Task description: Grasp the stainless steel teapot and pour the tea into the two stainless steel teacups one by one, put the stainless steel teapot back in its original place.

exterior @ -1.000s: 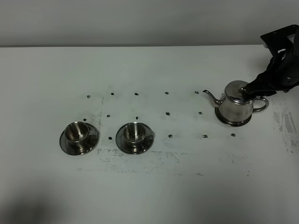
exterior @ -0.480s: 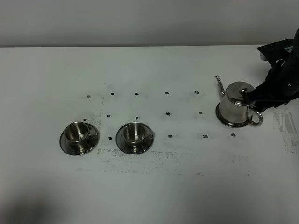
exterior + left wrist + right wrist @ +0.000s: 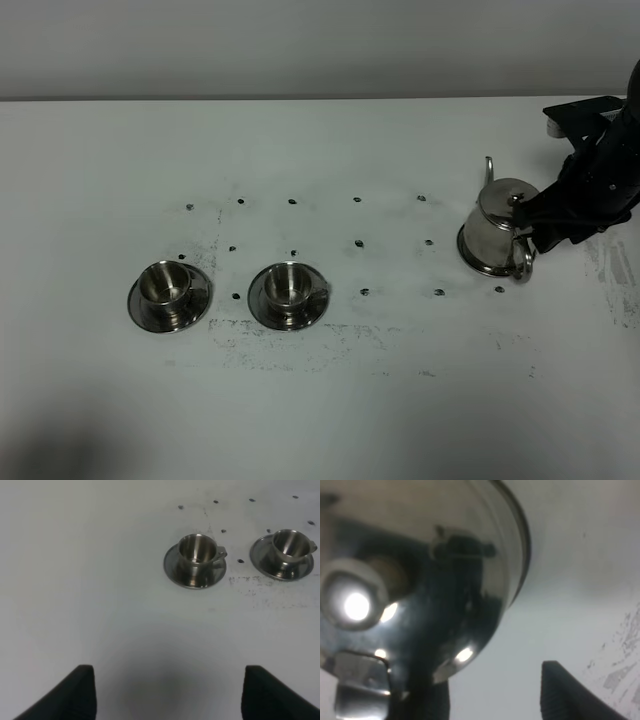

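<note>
The stainless steel teapot stands at the right on a small steel disc. Its spout points to the back and its loop handle faces the front. It fills the right wrist view, very close. My right gripper is open and presses against the pot's right side by the lid; nothing shows between its fingers. Two steel teacups on saucers stand at the left and centre-left, and also show in the left wrist view. No dark tea shows in them. My left gripper is open, hovering over bare table.
The white table carries small dark dots and scuff marks between the cups and the teapot. The right arm's black body reaches in from the right edge.
The teapot has turned on its disc: the spout swung from pointing left to pointing back, and the handle came round to the front. My right gripper moved forward with it.
</note>
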Robot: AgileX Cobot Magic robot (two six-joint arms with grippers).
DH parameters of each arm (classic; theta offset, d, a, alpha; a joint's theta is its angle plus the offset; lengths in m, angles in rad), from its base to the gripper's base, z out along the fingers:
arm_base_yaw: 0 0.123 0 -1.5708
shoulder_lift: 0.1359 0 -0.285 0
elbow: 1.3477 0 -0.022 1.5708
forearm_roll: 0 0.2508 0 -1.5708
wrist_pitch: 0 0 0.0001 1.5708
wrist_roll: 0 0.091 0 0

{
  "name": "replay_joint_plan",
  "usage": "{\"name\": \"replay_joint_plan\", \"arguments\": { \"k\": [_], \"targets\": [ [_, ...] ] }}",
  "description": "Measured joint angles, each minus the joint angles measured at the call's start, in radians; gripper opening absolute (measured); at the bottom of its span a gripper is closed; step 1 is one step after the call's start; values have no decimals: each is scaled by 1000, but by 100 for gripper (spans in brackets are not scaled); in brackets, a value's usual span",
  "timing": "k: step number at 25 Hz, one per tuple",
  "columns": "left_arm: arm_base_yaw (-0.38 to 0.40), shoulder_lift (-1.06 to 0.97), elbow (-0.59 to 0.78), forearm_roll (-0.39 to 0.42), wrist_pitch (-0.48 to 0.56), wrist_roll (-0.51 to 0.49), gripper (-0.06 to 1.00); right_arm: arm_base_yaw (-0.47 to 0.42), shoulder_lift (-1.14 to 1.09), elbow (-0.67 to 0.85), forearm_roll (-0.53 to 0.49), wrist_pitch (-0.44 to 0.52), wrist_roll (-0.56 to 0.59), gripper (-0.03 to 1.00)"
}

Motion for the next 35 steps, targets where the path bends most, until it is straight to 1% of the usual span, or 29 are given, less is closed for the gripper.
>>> {"name": "replay_joint_plan", "arguments": {
  "k": [3, 5, 8, 11, 14, 19, 22, 27, 35],
  "targets": [
    [0, 0, 0, 0, 0, 0, 59, 0, -18, 0, -83, 3, 79, 41],
    [0, 0, 0, 0, 0, 0, 59, 0, -60, 0, -119, 17, 120, 41],
    [0, 0, 0, 0, 0, 0, 59, 24, -145, 0, -117, 60, 152, 41],
    [0, 0, 0, 0, 0, 0, 59, 76, -210, -1, -102, 81, 182, 41],
    [0, 0, 0, 0, 0, 0, 58, 123, -226, -1, -94, 85, 238, 41],
    [0, 0, 0, 0, 0, 0, 58, 156, -213, -1, -92, 68, 321, 41],
    [0, 0, 0, 0, 0, 1, 58, 158, -196, -1, -92, 68, 335, 41],
    [0, 0, 0, 0, 0, 1, 58, 158, -146, -1, -94, 65, 339, 46],
    [0, 0, 0, 0, 0, 1, 58, 158, -89, -1, -96, 41, 340, 47]
  ]
}}
